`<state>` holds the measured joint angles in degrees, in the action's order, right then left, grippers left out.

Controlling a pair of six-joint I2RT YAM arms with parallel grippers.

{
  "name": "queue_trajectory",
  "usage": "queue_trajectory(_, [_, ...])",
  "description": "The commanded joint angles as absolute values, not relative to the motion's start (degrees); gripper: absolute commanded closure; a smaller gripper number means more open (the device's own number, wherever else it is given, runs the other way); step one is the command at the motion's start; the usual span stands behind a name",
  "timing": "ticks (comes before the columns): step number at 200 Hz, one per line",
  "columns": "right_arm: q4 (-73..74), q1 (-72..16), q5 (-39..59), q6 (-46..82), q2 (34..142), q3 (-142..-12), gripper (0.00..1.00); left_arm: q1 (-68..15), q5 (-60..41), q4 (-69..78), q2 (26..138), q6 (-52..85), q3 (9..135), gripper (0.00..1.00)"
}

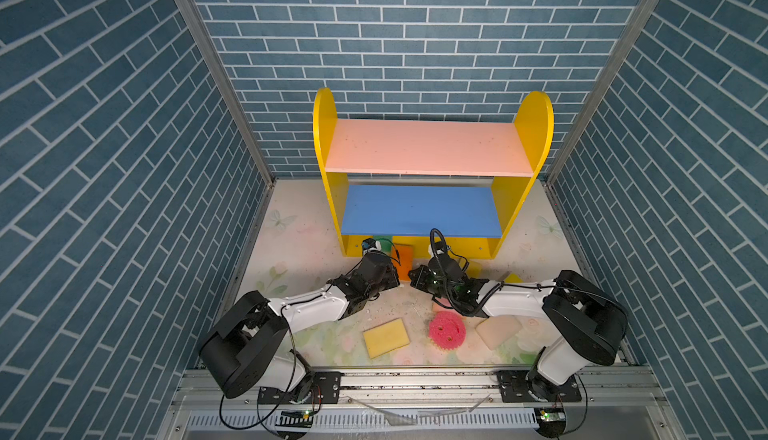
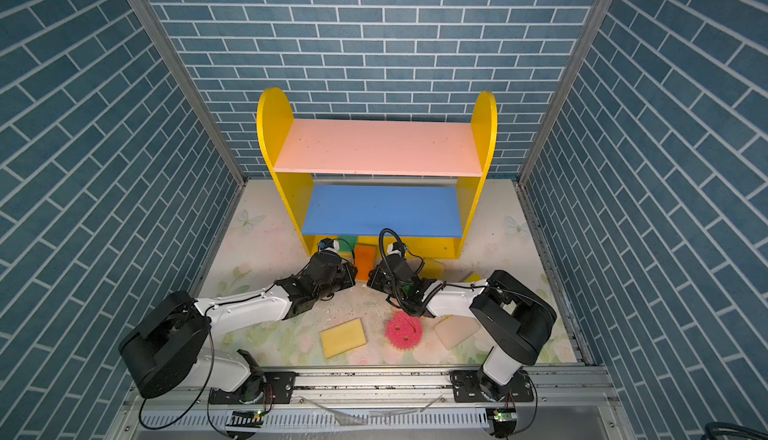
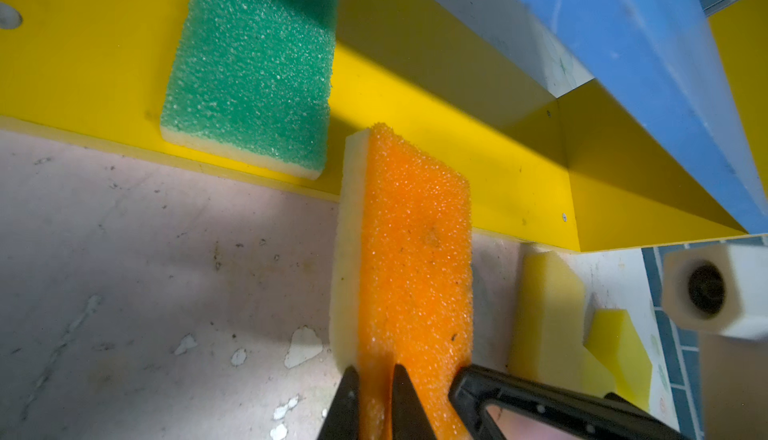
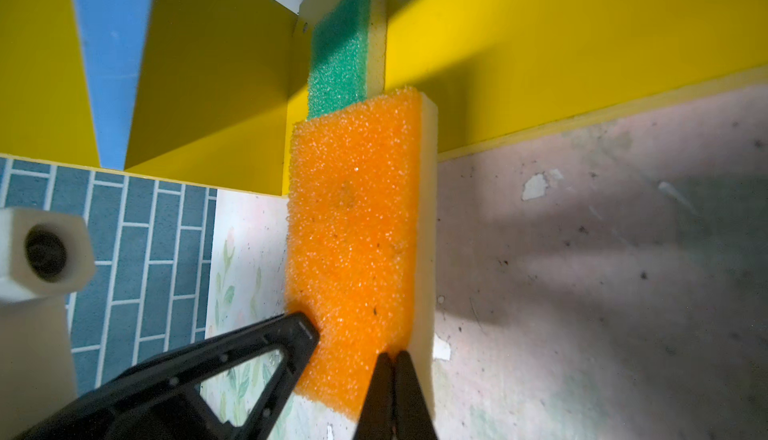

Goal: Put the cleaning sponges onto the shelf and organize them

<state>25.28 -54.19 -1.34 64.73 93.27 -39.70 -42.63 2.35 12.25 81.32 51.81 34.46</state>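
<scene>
Ahead of left end effector, clamped on orange sponge: shelf base, green sponge. Right end effector closed alongside. Placing; next likely push in, release.

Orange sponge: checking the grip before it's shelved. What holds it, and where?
The left tool pinches the orange sponge at the end away from the shelf; the right tool, shut, meets that end too.

A floral-printed tabletop is enclosed by blue brick-patterned walls. White flecks are seen scattered across it.
</scene>
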Motion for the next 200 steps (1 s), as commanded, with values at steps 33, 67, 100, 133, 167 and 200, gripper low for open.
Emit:
queue_trajectory(33, [22.3, -53.9, -5.8, 57.5, 92.1, -40.2, 1.0, -43.2, 2.6, 10.1, 76.2, 49.6, 33.4, 0.46])
queue_trajectory(67, [19.7, -51.5, -8.3, 52.6, 91.2, -41.0, 1.0, -43.2, 8.9, 0.0, 67.1, 46.8, 31.0, 0.42])
queue_trajectory(100, [16.0, -51.1, -10.6, 47.4, 93.2, -45.2, 1.0, -43.1, 15.3, -8.6, 54.7, 46.1, 27.3, 0.42])
queue_trajectory(133, [15.4, -51.0, -11.8, 45.3, 95.7, -48.8, 1.0, -42.8, 19.6, -17.3, 44.9, 45.7, 25.3, 0.42])
queue_trajectory(167, [15.1, -51.1, -14.8, 45.5, 98.4, -50.9, 1.0, -42.7, 20.5, -21.3, 40.5, 46.5, 24.1, 0.42])
queue_trajectory(200, [15.5, -51.0, -17.1, 46.0, 102.1, -52.8, 1.0, -42.7, 20.1, -22.4, 40.2, 46.6, 23.9, 0.42])
